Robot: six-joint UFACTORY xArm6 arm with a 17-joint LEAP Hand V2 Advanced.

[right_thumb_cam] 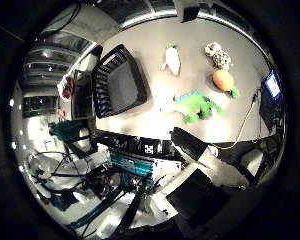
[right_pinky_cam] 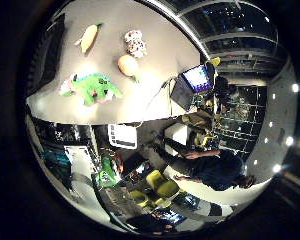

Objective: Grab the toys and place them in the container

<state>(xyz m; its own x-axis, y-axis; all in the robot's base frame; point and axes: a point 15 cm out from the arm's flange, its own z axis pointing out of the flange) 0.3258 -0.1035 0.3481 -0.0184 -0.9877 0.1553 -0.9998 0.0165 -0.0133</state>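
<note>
Several toys lie on a grey table [right_pinky_cam: 157, 47], far below the palm. They are a green plush dinosaur [right_pinky_cam: 92, 87], an orange round toy with a green leaf [right_pinky_cam: 128, 65], a spotted white plush [right_pinky_cam: 135, 43] and an orange carrot. An empty black slatted container [right_thumb_cam: 119, 81] stands on the same table, beside the carrot and the dinosaur. My other arm [right_thumb_cam: 210, 167] shows as white and black parts by the table's edge. My right hand is open, holds nothing and is well clear of the toys.
A laptop with a lit screen [right_pinky_cam: 196, 79] sits at the table's edge near the orange toy. A yellow cord [right_thumb_cam: 245, 125] runs off that edge. Racks and equipment [right_thumb_cam: 135, 160] stand on the floor past the table's side.
</note>
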